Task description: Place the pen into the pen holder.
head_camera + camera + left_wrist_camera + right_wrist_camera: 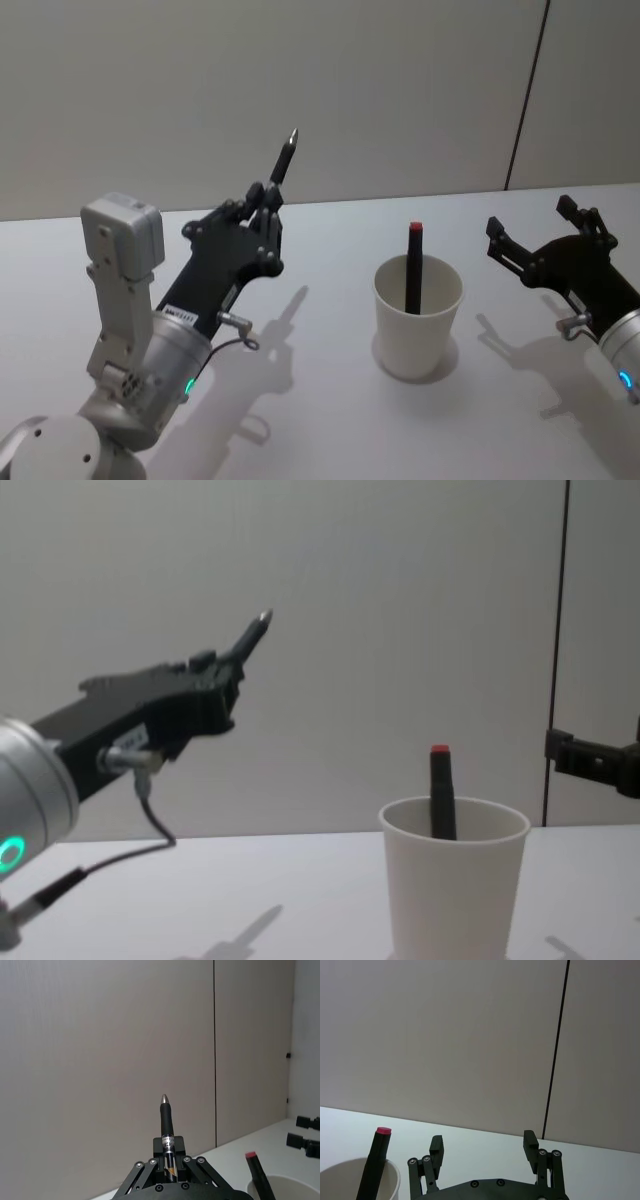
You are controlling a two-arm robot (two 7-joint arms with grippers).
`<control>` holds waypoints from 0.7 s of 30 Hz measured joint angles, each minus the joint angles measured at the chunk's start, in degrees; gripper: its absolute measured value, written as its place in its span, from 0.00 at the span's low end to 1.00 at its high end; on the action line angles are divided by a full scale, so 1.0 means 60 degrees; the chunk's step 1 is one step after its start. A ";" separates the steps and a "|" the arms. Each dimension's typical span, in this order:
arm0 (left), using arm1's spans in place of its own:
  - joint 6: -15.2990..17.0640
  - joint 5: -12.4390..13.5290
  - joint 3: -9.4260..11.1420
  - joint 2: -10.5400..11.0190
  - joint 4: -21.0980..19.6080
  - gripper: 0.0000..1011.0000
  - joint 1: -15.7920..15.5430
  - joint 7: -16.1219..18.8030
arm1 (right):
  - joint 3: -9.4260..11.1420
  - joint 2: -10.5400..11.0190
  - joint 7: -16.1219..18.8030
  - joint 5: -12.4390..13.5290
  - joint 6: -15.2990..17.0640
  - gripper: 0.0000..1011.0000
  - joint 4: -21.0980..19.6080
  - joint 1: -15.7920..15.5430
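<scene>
Left fingers (pixel 255 197), raised over the left side of the surface (pixel 330 420), clamp the pen (pixel 284 160) by its lower end, tip up, ready for transfer to the cup (pixel 417 330) at centre, which contains a red-capped marker (pixel 413 265). Right fingers (pixel 436 1144) stand wide apart and empty near the right edge.

From here, most of the black marker (pixel 441 790) is sunk inside the pen holder (pixel 455 890), its base cut off in the chest view; the fingers (pixel 179 1147) of the left gripper (pixel 267 197) hide the tail of the pen (pixel 284 163).
</scene>
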 joint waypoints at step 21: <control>-0.0698 -0.0042 -0.0115 -0.0351 0.0285 0.12 -0.0541 -0.0584 | 0.0112 -0.0145 0.0605 0.1143 -0.0461 0.99 -0.0136 0.0127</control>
